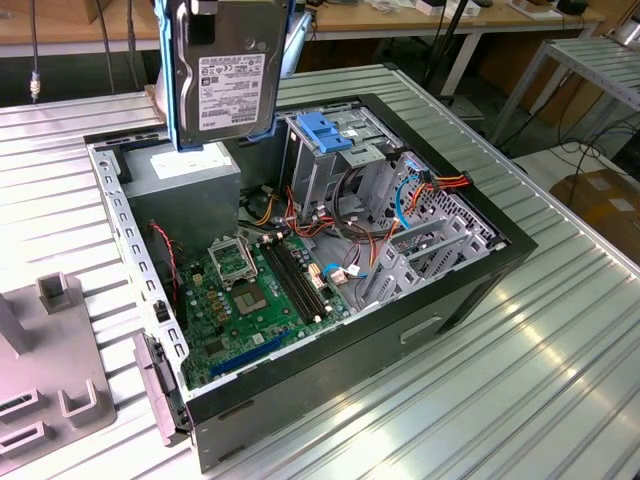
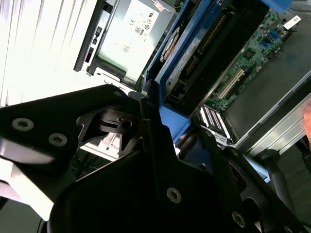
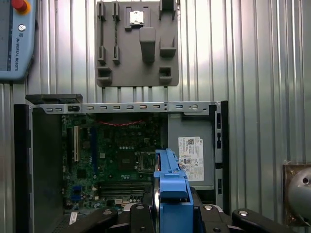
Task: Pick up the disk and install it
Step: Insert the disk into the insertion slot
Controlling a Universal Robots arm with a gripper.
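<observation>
The disk hangs upright above the back of the open computer case, with its white label facing the exterior camera and a blue frame along its edges. My gripper is shut on the disk from above. In the first wrist view the disk shows edge-on between the black fingers. In the second wrist view its blue frame and dark underside run out past the gripper. Below the disk lies the grey power supply box with a white sticker.
Inside the case stand a grey drive cage with a blue handle, the green motherboard and loose red and blue cables. A grey fixture plate lies on the ribbed metal table at the exterior view's left. A teach pendant rests to the plate's left in the first wrist view.
</observation>
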